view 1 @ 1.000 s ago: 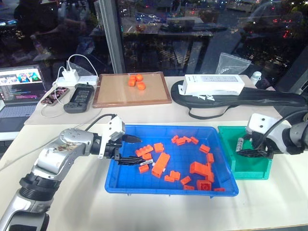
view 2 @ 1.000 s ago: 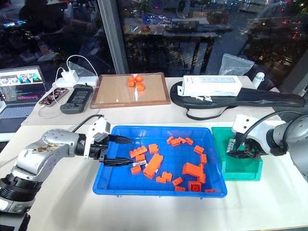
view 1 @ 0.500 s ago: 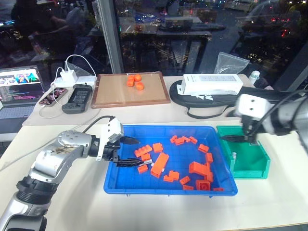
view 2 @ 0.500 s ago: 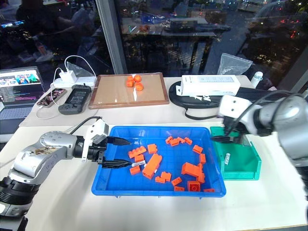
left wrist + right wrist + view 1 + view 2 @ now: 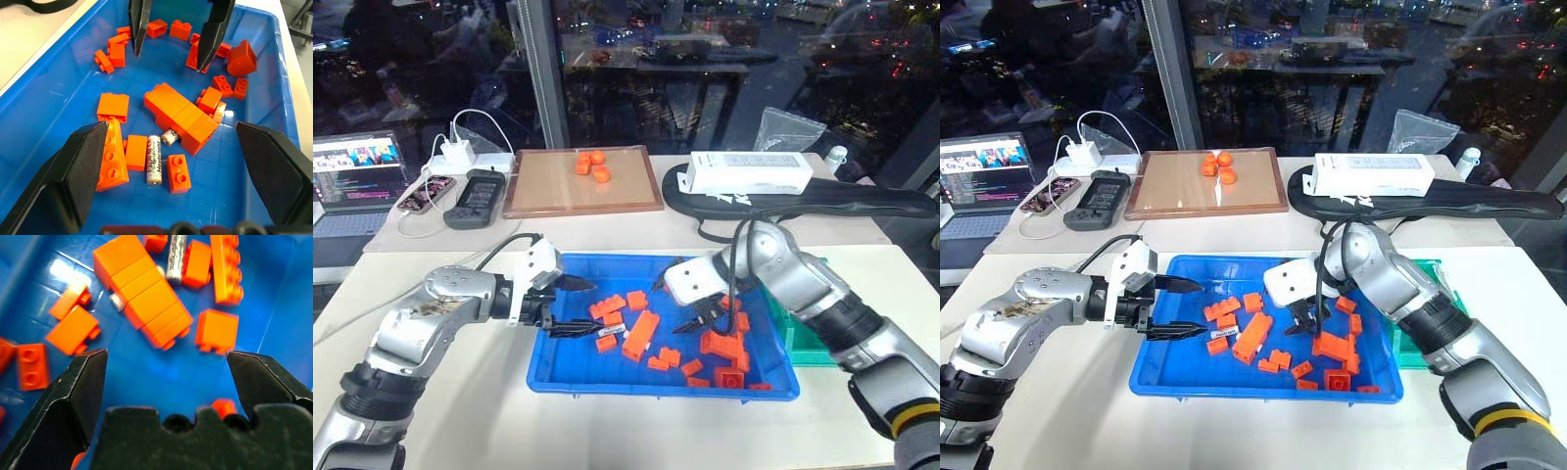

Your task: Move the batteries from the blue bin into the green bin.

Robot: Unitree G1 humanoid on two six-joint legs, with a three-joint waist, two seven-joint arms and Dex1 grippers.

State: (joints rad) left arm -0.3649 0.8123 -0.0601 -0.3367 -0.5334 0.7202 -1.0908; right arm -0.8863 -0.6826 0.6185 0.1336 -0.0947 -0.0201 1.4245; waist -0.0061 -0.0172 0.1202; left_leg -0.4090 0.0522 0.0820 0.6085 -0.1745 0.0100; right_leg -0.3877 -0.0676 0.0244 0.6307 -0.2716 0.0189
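The blue bin (image 5: 558,367) sits at the table's middle, strewn with orange bricks (image 5: 640,335). One of the batteries (image 5: 153,159) lies flat among them, and a second battery (image 5: 168,137) pokes out from under a long brick; both also appear in the right wrist view, as battery (image 5: 177,249) and battery (image 5: 117,302). My left gripper (image 5: 594,307) hovers open over the bin's left part, the batteries just ahead of it. My right gripper (image 5: 674,308) hangs open and empty above the bin's middle. The green bin (image 5: 1400,343) stands right of the blue one, mostly hidden behind my right arm.
At the back are a brown wooden tray (image 5: 558,186) with orange pieces, a white box (image 5: 749,173) on a black bag (image 5: 862,203), a laptop (image 5: 347,191), a handheld device (image 5: 475,201) and a charger with cables (image 5: 458,155).
My right gripper has swung left from over the green bin to above the blue bin's middle, rolling as it went, and its fingers have spread wider. The left gripper has stayed put.
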